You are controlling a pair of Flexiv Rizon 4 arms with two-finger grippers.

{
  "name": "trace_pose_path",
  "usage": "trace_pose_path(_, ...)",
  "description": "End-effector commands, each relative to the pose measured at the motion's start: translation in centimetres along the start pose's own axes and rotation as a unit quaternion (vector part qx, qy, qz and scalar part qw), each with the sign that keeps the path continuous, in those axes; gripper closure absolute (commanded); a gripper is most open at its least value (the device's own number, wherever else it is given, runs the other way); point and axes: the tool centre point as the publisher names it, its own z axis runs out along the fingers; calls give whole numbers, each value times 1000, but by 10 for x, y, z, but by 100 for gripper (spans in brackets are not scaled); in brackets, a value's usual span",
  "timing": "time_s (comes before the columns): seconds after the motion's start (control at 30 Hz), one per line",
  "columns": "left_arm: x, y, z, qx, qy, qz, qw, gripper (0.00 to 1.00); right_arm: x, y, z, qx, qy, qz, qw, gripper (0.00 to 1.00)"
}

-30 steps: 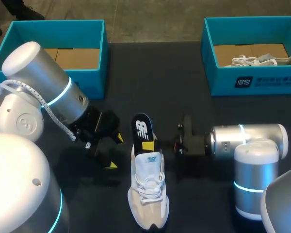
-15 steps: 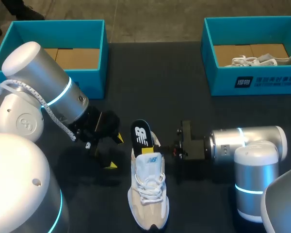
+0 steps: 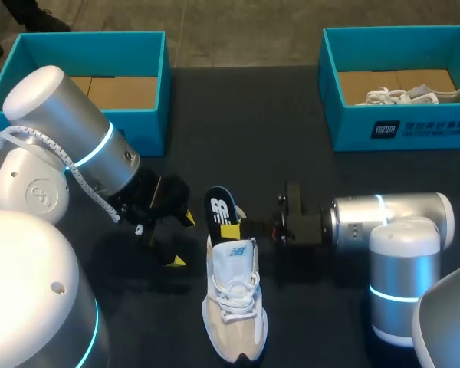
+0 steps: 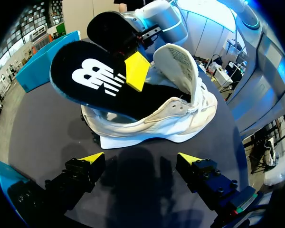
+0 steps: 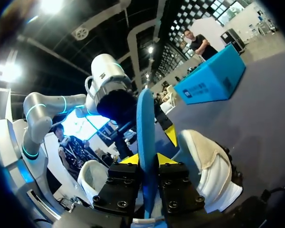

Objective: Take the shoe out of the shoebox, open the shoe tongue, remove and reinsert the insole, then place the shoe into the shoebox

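At the middle of the dark tabletop, a white and beige lace-up sneaker stands on its sole outside the boxes, tongue raised, toe toward the robot. The right gripper is clamped on a black foam insole with a white logo, holding it tilted up out of the heel opening, lower end in the shoe. The left gripper sits just beside the shoe's left side, fingers spread wide, grasping nothing; an open teal cardboard shoebox lies behind it, well apart.
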Motion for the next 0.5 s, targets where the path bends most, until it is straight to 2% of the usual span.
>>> trace_pose_path(0.03,1,0,1,-1,-1,0,1000,0,1,7,3,-5,-1,-5,1000,81)
trace_pose_path(0.2,1,0,1,-1,-1,0,1000,0,1,12,3,-24,-2,-12,1000,84)
trace_pose_path(0.27,1,0,1,-1,-1,0,1000,0,0,13,3,-28,-3,-12,1000,91)
trace_pose_path(0.3,1,0,1,-1,-1,0,1000,0,-1,13,3,-31,-3,-10,999,98)
trace_pose_path(0.33,1,0,1,-1,-1,0,1000,0,-2,13,3,-31,-4,-5,1000,100)
trace_pose_path(0.5,1,0,1,-1,-1,0,1000,0,-7,10,2,-29,-4,7,1000,100)
